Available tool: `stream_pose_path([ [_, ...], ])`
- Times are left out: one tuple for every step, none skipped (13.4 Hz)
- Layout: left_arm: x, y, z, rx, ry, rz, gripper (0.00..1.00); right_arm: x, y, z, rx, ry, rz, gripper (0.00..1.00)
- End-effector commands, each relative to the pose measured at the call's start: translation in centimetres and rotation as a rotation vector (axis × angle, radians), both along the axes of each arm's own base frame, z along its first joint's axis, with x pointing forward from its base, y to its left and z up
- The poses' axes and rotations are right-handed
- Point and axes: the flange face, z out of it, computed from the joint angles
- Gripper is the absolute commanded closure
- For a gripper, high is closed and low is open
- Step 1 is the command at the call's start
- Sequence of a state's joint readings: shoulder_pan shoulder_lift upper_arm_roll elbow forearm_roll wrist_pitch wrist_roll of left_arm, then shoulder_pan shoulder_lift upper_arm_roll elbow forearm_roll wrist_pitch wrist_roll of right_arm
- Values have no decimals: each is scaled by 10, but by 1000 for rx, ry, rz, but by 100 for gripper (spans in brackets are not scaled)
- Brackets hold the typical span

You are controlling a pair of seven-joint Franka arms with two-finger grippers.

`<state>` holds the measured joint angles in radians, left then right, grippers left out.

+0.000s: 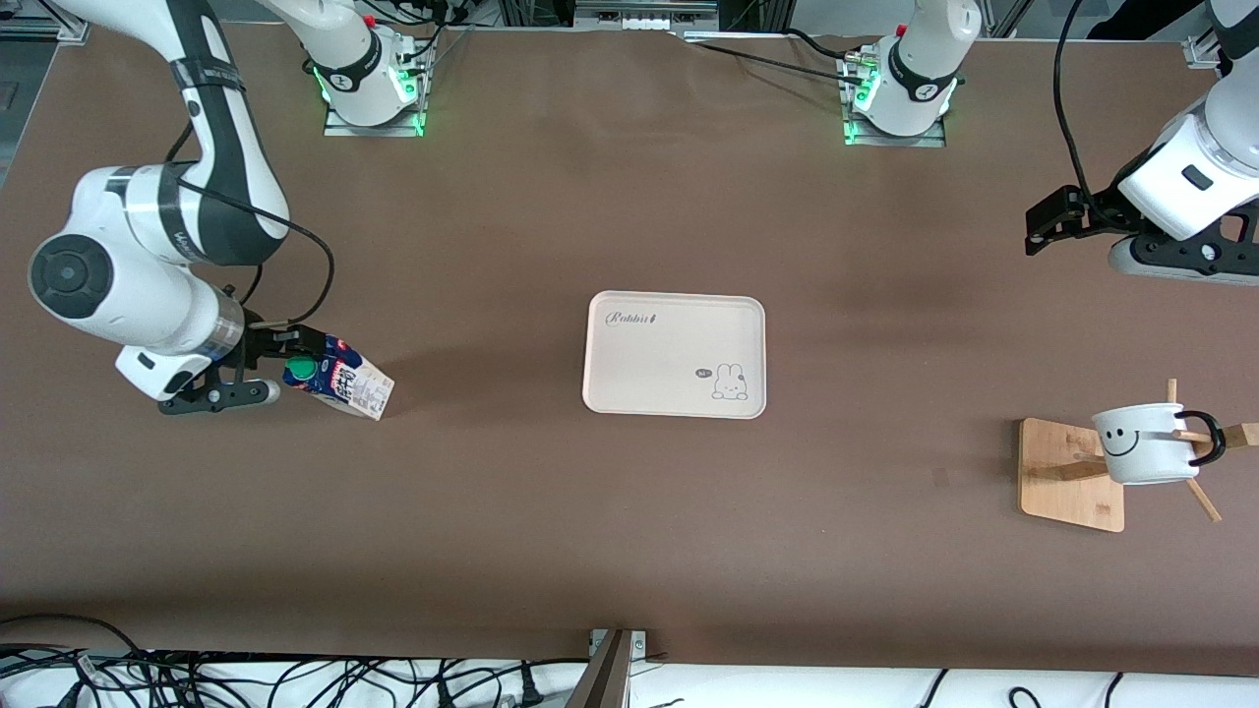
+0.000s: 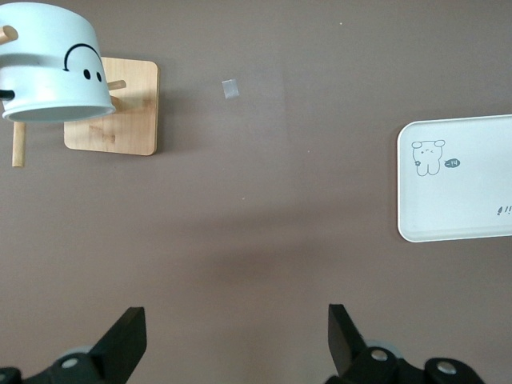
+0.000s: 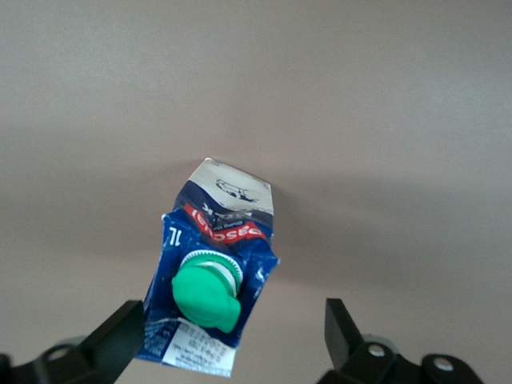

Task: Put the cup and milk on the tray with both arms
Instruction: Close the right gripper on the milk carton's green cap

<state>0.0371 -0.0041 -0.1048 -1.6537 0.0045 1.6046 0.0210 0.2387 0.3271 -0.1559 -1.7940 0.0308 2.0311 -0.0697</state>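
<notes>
Empty tray; cup hung; milk tilted.

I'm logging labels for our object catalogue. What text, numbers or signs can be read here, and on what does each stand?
"Rabbit": on the tray, in one corner; a rabbit drawing sits in another.
"1L": on the milk, near its green cap.
Red band of lettering on the milk: not readable.
Small print on the milk's side: too small to read.
Small dark tag beside the rabbit drawing: too small to read.
The cup bears only a smiley face, no words.

Tray centre, milk and cup at the frame's edges.
Tray sits mid-frame; milk lies at centre left of the frame, and cup hangs on the stand at lower right.
</notes>
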Motion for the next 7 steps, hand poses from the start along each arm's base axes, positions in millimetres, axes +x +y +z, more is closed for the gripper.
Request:
stream_pose_path([
  [2,-2,6,11,5,-9,0,-6,5,-12,0,-12,-21,0],
  [2,-2,6,11,5,-9,0,-5,5,-16,0,-11,-22,2],
  [2,-3,6,11,5,-12,0,-5,5,-18,-1,-8,-22,2],
  [2,-3,6,11,5,-12,0,-5,6,-16,4,-8,-24,2],
  [2,-3,6,11,6,-12,0,-6,5,-12,11,-4,-27,2],
  [2,-3,7,11,5,-12,0,-8,3,-5,12,4,-24,1],
  [2,-2,6,13,6,-12,0,-10,-1,1,13,25,-29,1],
])
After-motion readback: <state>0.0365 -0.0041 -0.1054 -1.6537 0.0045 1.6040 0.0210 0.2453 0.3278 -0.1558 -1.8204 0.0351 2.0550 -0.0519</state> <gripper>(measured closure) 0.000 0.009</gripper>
